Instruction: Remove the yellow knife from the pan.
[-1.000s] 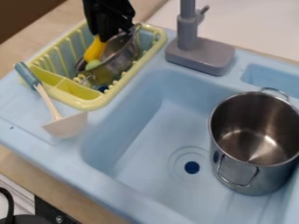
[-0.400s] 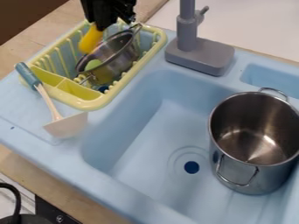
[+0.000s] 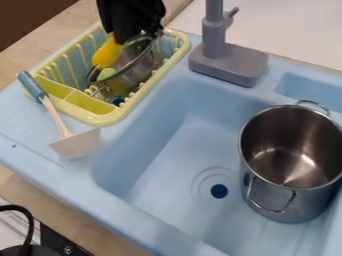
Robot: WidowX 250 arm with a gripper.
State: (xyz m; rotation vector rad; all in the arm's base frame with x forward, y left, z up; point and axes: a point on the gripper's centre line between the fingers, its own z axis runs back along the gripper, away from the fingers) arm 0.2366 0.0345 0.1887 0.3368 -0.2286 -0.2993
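Observation:
At the upper left, my gripper (image 3: 120,39) hangs over the dish rack, shut on the yellow knife (image 3: 107,53). The knife slants down and left from it, over the left side of the metal pan (image 3: 138,71). Whether the knife touches the pan, I cannot tell. Tilted, the pan rests inside the yellow-green dish rack (image 3: 105,120), with a light green item (image 3: 106,74) in its lower left part. The gripper hides part of the pan's far rim.
A grey faucet (image 3: 230,62) rises right of the rack. The light blue sink (image 3: 167,165) holds a tall metal pot (image 3: 290,150) on its right. A spatula with a teal handle (image 3: 31,84) leans against the rack's left corner.
The gripper and yellow knife first rose and shifted slightly left, uncovering more of the pan. Since then both have come down and a little right, over the pan's edge again.

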